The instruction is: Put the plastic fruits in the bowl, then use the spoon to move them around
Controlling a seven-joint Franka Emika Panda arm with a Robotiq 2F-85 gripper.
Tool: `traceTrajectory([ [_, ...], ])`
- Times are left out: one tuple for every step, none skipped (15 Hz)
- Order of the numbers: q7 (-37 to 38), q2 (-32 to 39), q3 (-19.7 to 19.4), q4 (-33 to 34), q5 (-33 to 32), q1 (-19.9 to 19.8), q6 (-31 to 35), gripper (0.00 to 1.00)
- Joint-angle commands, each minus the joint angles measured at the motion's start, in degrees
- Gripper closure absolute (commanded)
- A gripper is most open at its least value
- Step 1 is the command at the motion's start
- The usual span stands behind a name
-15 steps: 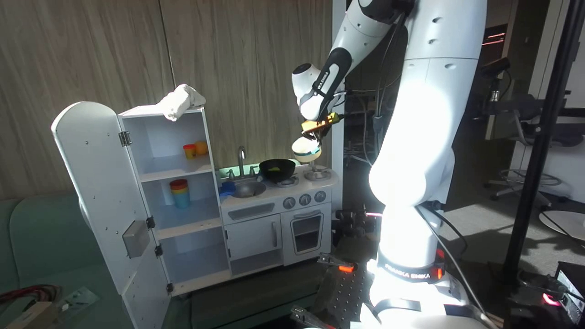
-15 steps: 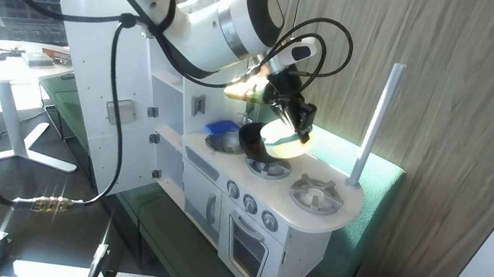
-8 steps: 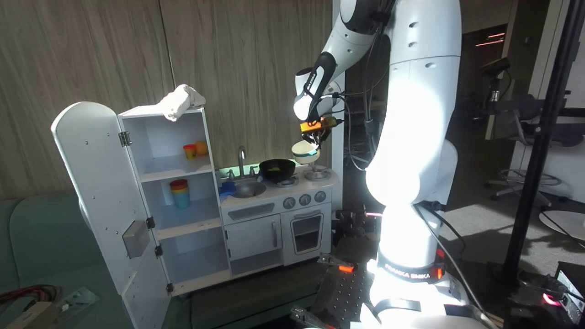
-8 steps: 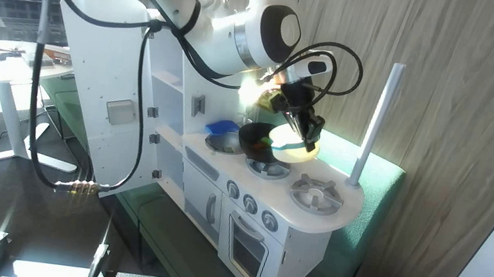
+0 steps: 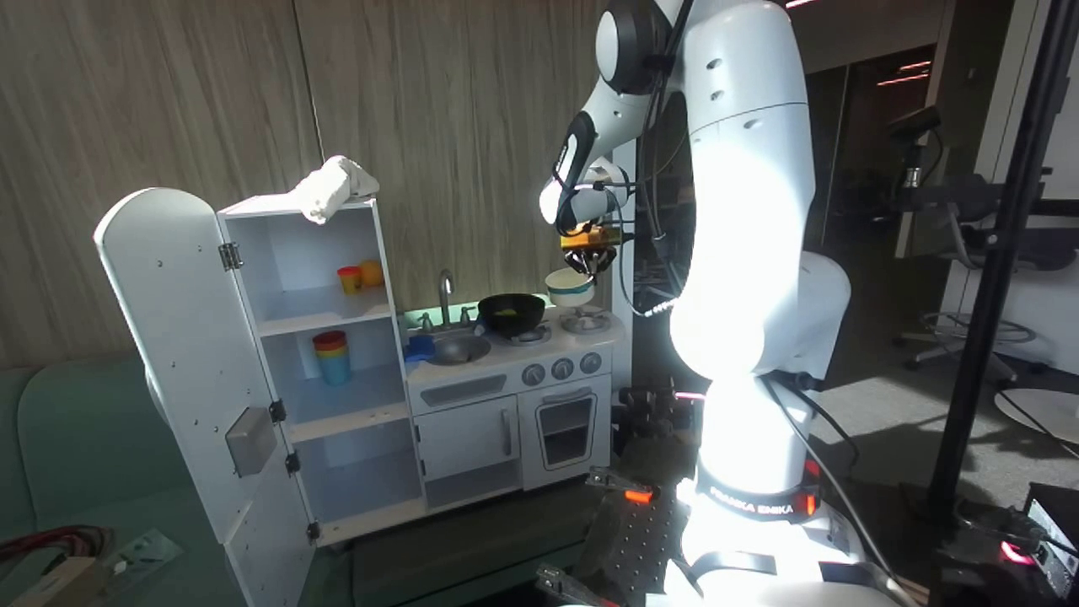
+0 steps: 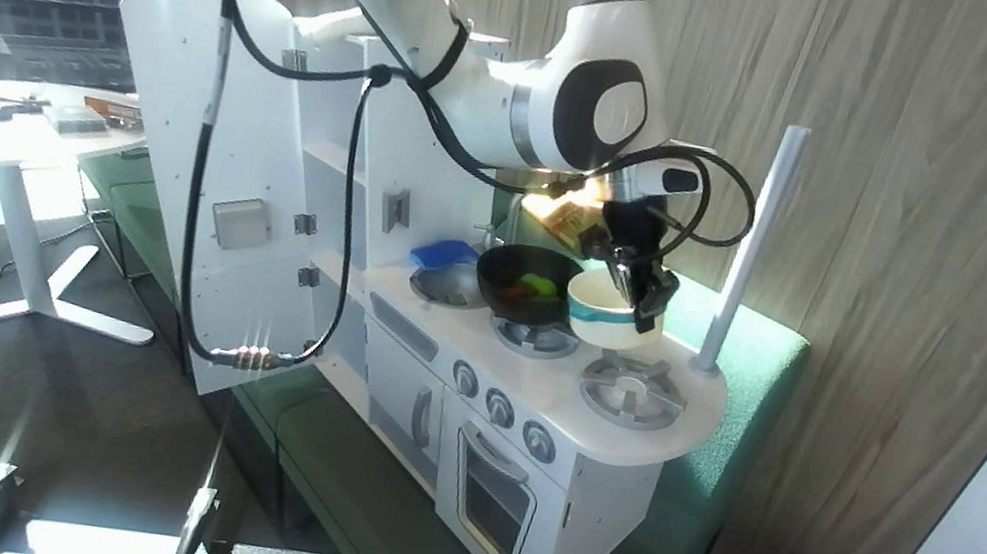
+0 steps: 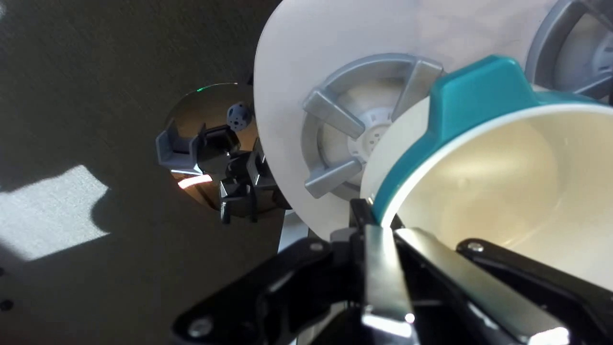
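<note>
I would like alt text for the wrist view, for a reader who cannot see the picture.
A black gripper pinches the rim of a white pot with a teal handle. The pot partly hides a grey burner on a white toy stove; part of another burner shows at upper right. At left is dark floor with a bright patch.

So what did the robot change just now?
The claw moved the white pot down and a little away from the black bowl, turning the pot more upright. The claw kept hold of it. The black bowl stayed on its burner, with a green piece inside.
</note>
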Motion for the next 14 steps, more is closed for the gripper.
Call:
traceTrajectory([
  [-4.6, 4.9, -0.1, 5.9, 6.4, -1.9, -1.6, 0.97],
  [-5.3, 5.9, -0.1, 6.8, 7.3, -2.2, -1.9, 0.97],
  [-5.8, 6.7, -0.3, 7.4, 8.0, -2.6, -2.6, 0.97],
  [-6.8, 7.3, -0.1, 7.9, 9.2, -3.2, -2.9, 0.97],
  [-7.5, 7.9, 0.0, 8.3, 10.2, -3.6, -3.1, 0.97],
  [-7.8, 8.7, 0.0, 9.0, 10.7, -3.8, -3.8, 0.97],
  [-8.1, 9.3, -0.1, 9.6, 11.0, -3.9, -4.1, 0.97],
  [-8.2, 9.9, -0.2, 10.1, 11.1, -4.0, -4.3, 0.97],
  [-8.3, 10.5, -0.2, 10.6, 11.2, -4.1, -4.8, 0.97],
  [-8.2, 11.1, -0.2, 11.3, 11.1, -4.2, -5.3, 0.97],
  [-7.8, 11.8, -0.4, 12.0, 10.9, -4.2, -6.0, 0.95],
  [-7.9, 12.2, -0.3, 12.5, 11.0, -4.3, -6.8, 0.83],
  [-7.7, 12.7, -0.3, 13.2, 11.1, -4.4, -7.6, 0.69],
  [-7.8, 13.0, -0.2, 13.7, 11.0, -4.5, -8.2, 0.65],
])
